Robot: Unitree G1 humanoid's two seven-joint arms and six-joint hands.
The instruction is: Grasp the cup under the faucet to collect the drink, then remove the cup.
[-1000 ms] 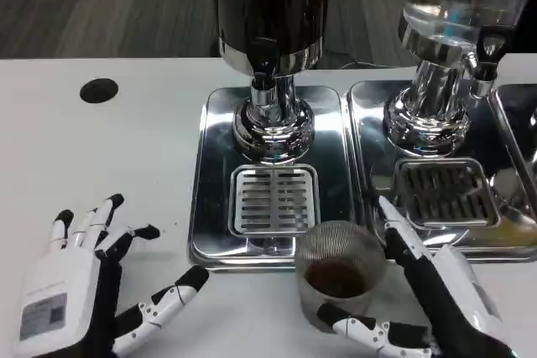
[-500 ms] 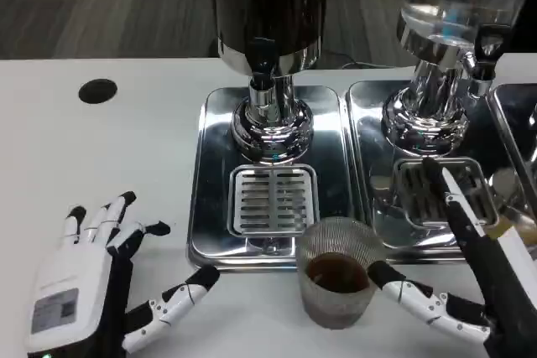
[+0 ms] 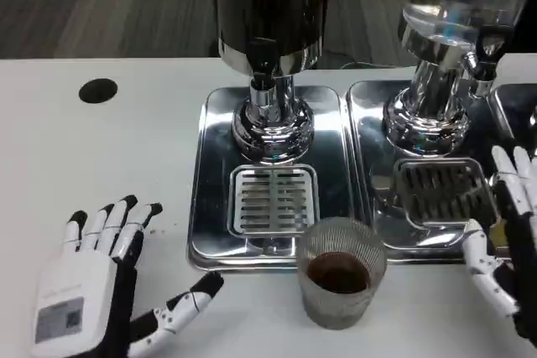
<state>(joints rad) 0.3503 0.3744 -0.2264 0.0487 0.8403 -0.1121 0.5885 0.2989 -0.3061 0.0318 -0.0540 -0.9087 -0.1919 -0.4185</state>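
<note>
Black round hole (image 3: 98,90) in white table (image 3: 84,157)

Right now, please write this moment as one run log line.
cup: on table, holds dark drink, off drip tray | right hand: open, apart from cup | left hand: open, waiting

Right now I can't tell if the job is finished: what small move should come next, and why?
Probably just draw the right hand back to rest: the ribbed glass cup holding dark drink stands on the white table, off the steel drip tray, with neither hand touching it.
</note>
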